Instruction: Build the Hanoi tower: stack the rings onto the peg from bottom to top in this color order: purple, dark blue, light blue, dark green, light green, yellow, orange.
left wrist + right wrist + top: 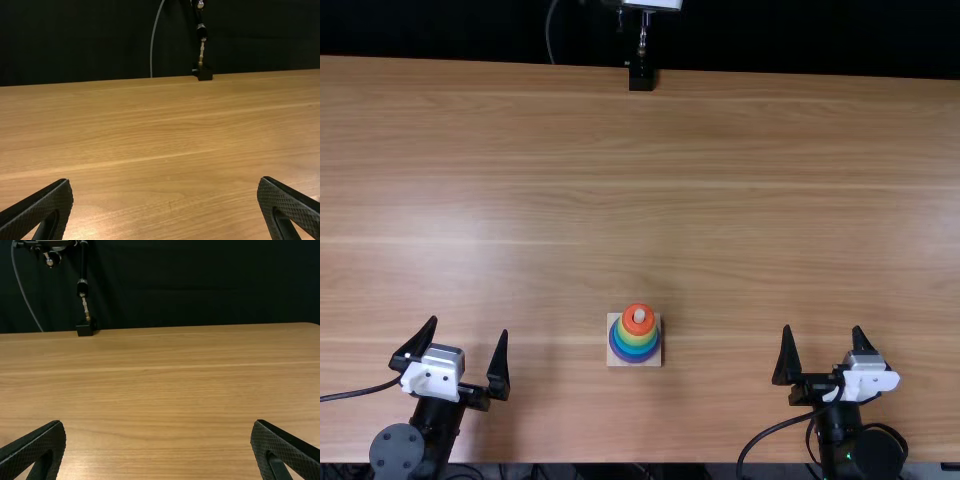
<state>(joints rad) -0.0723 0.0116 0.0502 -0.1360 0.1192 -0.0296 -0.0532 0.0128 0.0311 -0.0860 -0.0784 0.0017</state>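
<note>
A stack of rings stands on a square wooden base [612, 359] near the table's front middle, the peg's tip [639, 315] poking through the orange ring [633, 326]. Below the orange come a yellow ring, green, light blue, and a dark blue or purple ring [636, 359] lowest; exact shades are hard to separate. Left of the stack and apart from it, my left gripper [469, 329] is open and holds nothing. My right gripper [822, 335], also open, stands off to the stack's right. Wide-spread fingers mark the left gripper [165, 207] and the right gripper [157, 450] in their wrist views.
The wooden table [740, 180] stretches back to a dark curtain. A black clamp with a thin stand [641, 76] is fixed at its far edge. Cables curve beside both arms near the front edge.
</note>
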